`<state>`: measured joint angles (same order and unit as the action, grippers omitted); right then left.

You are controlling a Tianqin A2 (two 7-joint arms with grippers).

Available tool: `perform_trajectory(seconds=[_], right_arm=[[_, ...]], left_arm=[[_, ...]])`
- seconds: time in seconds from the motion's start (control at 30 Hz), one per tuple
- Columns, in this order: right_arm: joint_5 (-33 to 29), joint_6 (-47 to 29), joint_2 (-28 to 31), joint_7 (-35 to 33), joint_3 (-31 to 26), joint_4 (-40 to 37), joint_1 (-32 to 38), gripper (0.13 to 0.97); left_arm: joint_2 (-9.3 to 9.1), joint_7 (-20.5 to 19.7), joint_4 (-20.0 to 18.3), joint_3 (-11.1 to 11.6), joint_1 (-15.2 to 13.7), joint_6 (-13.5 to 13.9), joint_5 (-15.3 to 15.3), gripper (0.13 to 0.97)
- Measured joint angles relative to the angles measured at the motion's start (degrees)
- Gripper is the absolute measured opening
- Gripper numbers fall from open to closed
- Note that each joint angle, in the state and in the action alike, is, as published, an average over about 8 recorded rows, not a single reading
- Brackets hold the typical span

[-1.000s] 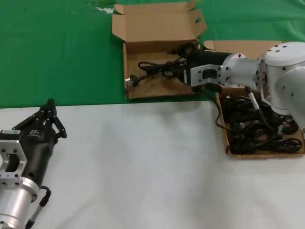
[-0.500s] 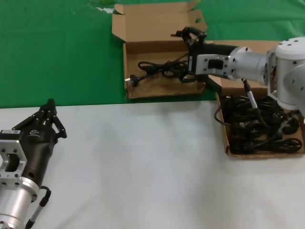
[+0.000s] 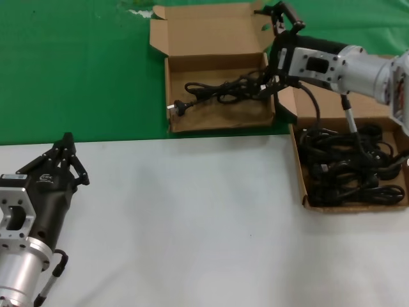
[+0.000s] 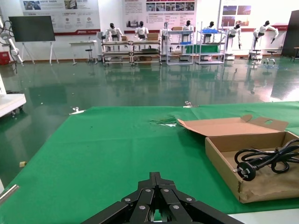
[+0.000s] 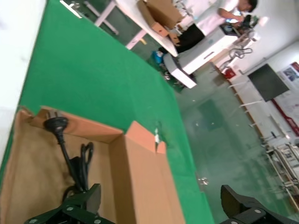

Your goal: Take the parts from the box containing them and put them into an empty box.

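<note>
The squarer box with the winged lid stands at the back centre on the green cloth. One black cord lies in it. The wider box at the right holds several coiled cords. My right gripper is open and empty, raised over the squarer box's right edge. In the right wrist view its fingers spread wide above the cord and the box's lid. My left gripper is shut and parked at the near left; it also shows in the left wrist view.
The white table runs across the front and the green cloth lies behind it. The left wrist view shows the squarer box and the cord's plug off to one side.
My right gripper has risen out of the squarer box and moved back and to the right, jaws spread. The cord stays in that box. The left arm has not moved.
</note>
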<state>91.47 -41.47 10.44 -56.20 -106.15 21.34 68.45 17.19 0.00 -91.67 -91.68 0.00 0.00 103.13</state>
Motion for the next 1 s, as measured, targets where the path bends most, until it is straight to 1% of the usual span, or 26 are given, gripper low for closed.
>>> perform_trajectory(seconds=[0.03,0.1,0.33,0.47,0.73,0.87,1.0], right_arm=[[-0.07,0.01,0.34,0.86,-0.12,1.29,-0.54,0.834],[-0.14,0.03,0.77,1.90,-0.24,2.85,-1.20,0.846],[0.07,0.88,1.09,3.49,-0.02,4.96,-2.87,0.933],[0.49,2.36,1.30,5.42,0.52,7.33,-5.26,0.945],[1.66,6.43,1.86,10.71,1.97,13.90,-11.84,0.966],[2.28,8.60,2.17,13.52,2.75,17.42,-15.37,0.966],[2.92,10.81,2.48,16.39,3.55,20.99,-18.94,0.966]], left_arm=[[0.00,0.00,0.00,0.00,0.00,0.00,0.00,0.139],[0.00,0.00,0.00,0.00,0.00,0.00,0.00,0.139],[0.00,0.00,0.00,0.00,0.00,0.00,0.00,0.152],[0.00,0.00,0.00,0.00,0.00,0.00,0.00,0.160],[0.00,0.00,0.00,0.00,0.00,0.00,0.00,0.245],[0.00,0.00,0.00,0.00,0.00,0.00,0.00,0.245],[0.00,0.00,0.00,0.00,0.00,0.00,0.00,0.321]])
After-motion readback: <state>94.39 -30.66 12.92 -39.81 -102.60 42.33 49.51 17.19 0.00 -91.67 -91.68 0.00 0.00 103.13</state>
